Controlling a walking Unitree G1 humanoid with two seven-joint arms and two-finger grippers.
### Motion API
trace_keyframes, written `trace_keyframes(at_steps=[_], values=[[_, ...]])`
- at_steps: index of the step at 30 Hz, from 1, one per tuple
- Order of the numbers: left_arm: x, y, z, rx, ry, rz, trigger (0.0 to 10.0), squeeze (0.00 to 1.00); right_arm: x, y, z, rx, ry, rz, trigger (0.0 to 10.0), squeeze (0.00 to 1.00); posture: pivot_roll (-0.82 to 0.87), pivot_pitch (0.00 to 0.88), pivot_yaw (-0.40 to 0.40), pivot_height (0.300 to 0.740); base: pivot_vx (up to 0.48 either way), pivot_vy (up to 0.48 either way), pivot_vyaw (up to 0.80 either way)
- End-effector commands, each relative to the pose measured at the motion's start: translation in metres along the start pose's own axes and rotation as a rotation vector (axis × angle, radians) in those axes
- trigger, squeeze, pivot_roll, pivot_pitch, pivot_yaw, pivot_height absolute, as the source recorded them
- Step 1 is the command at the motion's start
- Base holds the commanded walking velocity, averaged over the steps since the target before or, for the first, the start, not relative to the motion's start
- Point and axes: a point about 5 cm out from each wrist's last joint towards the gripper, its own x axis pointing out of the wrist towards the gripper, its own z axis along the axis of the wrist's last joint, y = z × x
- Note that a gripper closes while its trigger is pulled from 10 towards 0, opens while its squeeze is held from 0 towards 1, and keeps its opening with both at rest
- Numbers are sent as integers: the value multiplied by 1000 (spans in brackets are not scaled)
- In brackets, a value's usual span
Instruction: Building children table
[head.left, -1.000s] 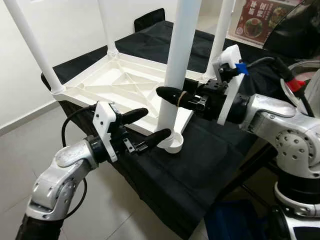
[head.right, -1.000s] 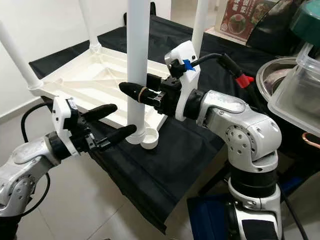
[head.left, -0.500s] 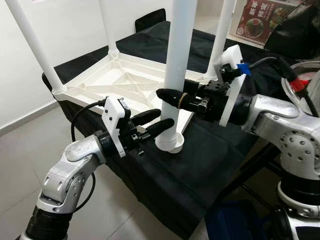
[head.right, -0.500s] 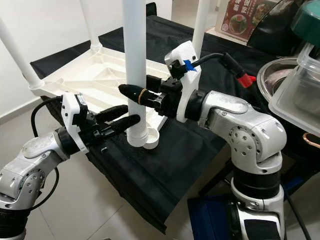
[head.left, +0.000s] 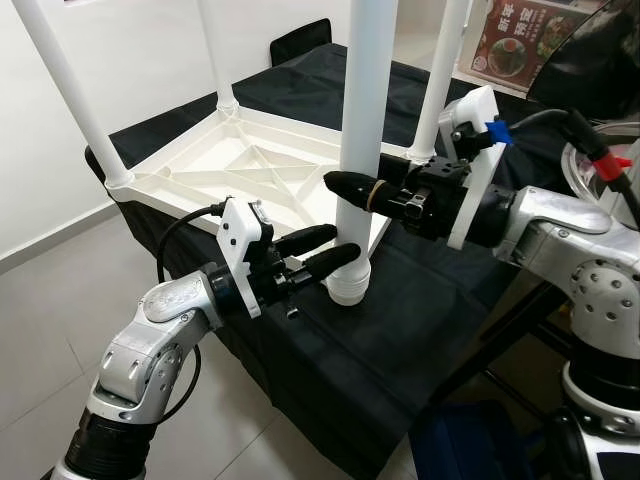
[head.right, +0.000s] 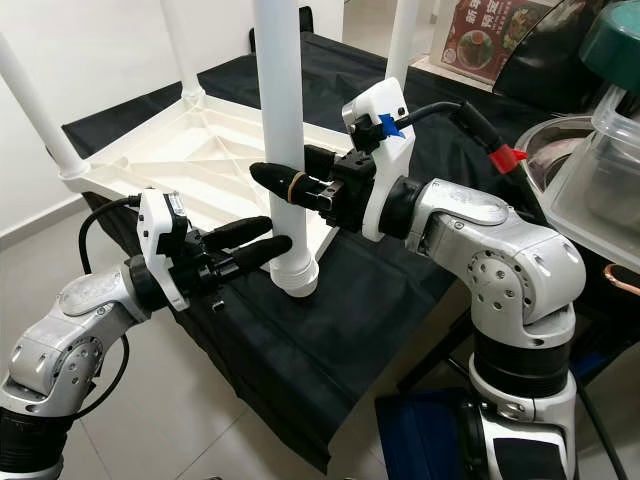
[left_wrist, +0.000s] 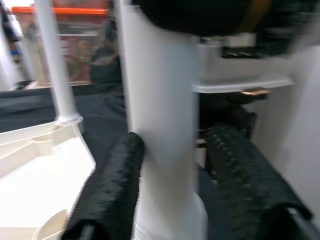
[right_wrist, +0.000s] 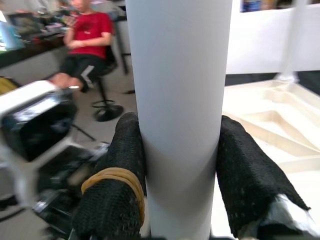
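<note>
On the left we see the white table top (head.left: 235, 165) lying upside down on the bench (head.left: 400, 330), which is covered with a black cloth. Three legs (head.left: 65, 90) already stand up from its corners. Our left gripper (head.left: 330, 252) reaches in low toward the near corner. Its jaws stand on both sides of the lower end of the fourth leg (head.right: 285, 130), just above the socket (head.right: 297, 282); the left wrist view is blurred, and we cannot tell if they press on it. Further right and higher, our right gripper (head.right: 290, 185) is closed on the same leg, one finger (right_wrist: 120, 170) on each side, holding it upright. On the far right edge we see a metal bowl (head.right: 555, 150) and a clear plastic box (head.right: 600, 190).
</note>
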Motion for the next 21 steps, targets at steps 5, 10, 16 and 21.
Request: trace_keyframes(at_steps=[5, 10, 16, 21], values=[[3, 0, -2, 2, 4, 0, 10000, 1000, 4, 14, 2, -13, -3, 93, 10000, 0, -55, 79, -9, 740, 0, 0, 0], [6, 2, -4, 0, 6, 23, 10000, 1000, 3, 16, 2, -13, -3, 110, 10000, 0, -57, 77, -8, 740, 0, 0, 0], [11, -2, -7, -11, 14, 12, 0, 0, 3, 17, 3, -16, -3, 117, 10000, 0, -58, 77, -9, 740, 0, 0, 0], [11, -6, -6, -27, 13, -21, 0, 0, 3, 16, 3, -18, -1, 112, 10000, 0, -58, 80, -8, 740, 0, 0, 0]])
